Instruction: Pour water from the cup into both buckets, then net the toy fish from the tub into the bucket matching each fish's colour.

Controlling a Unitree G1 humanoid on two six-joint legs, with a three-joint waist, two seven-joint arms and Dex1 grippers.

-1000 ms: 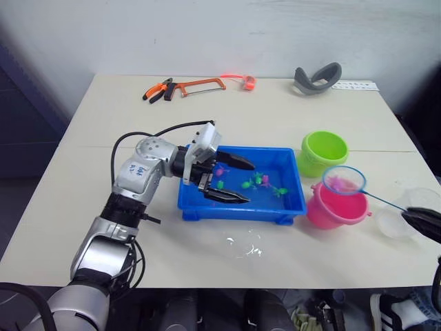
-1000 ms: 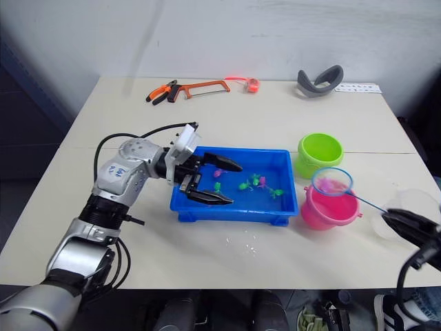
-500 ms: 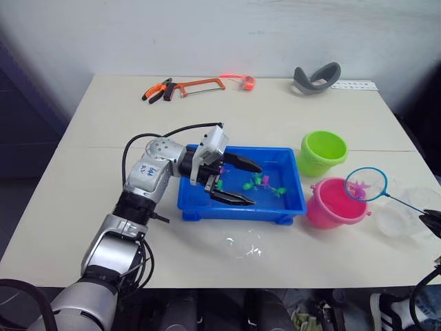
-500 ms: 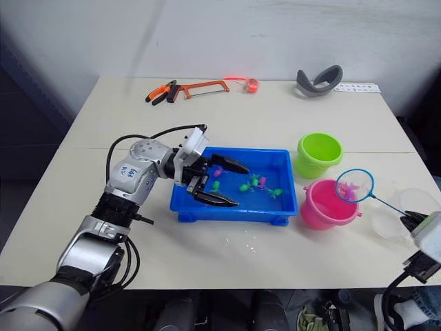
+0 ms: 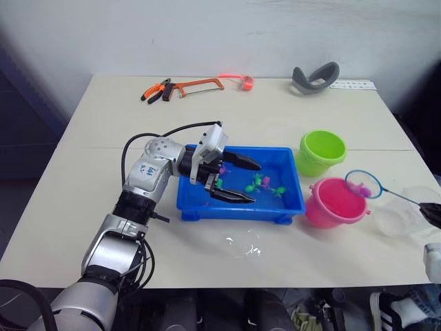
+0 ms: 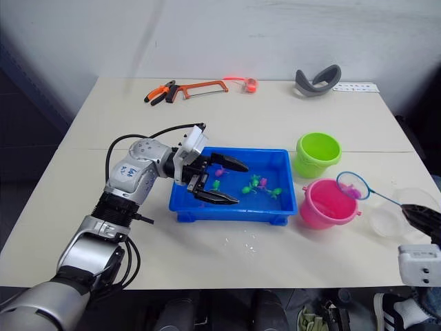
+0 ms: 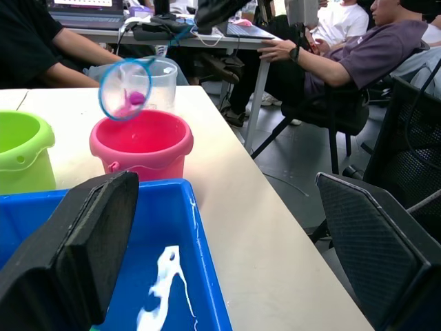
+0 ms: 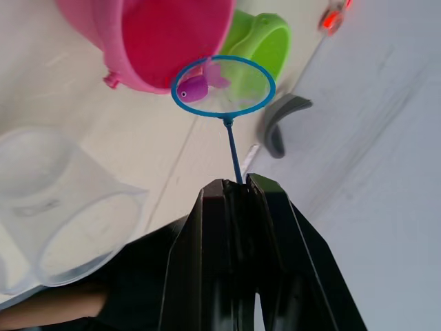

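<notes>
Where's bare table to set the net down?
Free: the wide stretch between the tub and the hacksaw, and the front edge below the tub beside a small puddle. Crowded: right side, with pink bucket, green bucket, cup.

The tub (image 5: 289, 200) and both buckets, pink (image 5: 334, 207) and green (image 5: 322, 152), look like glossy plastic; the cup (image 8: 62, 207) is clear plastic, the counter (image 5: 103, 138) smooth and matt.

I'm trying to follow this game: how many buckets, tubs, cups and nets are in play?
Buckets: 2, the green bucket and the pink bucket
Tub: 1
Cup: 1
Net: 1
Total: 5
</notes>
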